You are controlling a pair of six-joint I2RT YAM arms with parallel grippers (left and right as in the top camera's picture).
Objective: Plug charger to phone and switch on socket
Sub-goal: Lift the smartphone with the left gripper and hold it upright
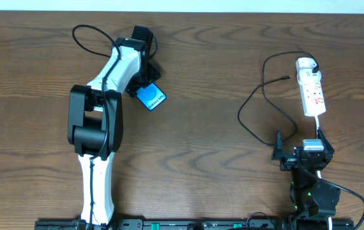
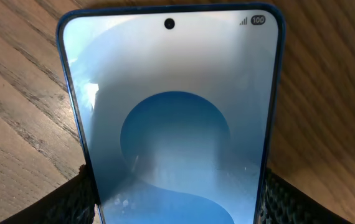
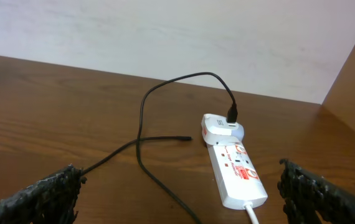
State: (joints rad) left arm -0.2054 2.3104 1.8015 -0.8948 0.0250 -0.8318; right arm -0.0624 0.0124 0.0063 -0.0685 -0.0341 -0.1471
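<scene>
Left tool [image 2: 176,193] clamps the phone [image 2: 171,87] by both edges; right tool [image 3: 177,186] gapes wide, empty, facing the white power strip [image 3: 236,171].

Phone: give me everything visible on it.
The phone is a slim slab with dark blue edges. Its glossy lit screen shows blue-white wallpaper, a punch-hole camera and a battery icon at the top. It is angled over the wooden table, left of centre. The fingers of the left end effector sit against both long edges. Its lower end is hidden.
</scene>
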